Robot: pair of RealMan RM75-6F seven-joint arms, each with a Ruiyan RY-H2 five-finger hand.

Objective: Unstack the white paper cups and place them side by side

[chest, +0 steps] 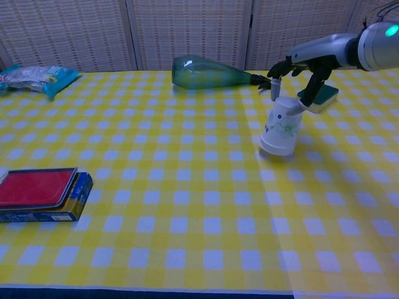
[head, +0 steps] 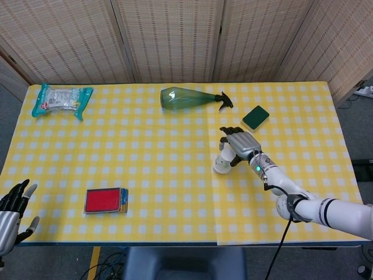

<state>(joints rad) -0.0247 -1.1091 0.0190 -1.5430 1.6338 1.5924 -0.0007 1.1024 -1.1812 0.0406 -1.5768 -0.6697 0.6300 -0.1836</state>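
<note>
Cups point(chest: 280, 127), stacked upside down, are tilting just above the yellow checked cloth point(head: 145, 163) near the sponge point(head: 255, 118). The right hand point(head: 238, 143) is pinching their upturned base, other fingers spread. The left hand point(head: 13, 213) is hanging open, holding nothing, off the table's near-left edge.

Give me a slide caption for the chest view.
Right hand grips the inverted paper cups just above the checked table.
</note>
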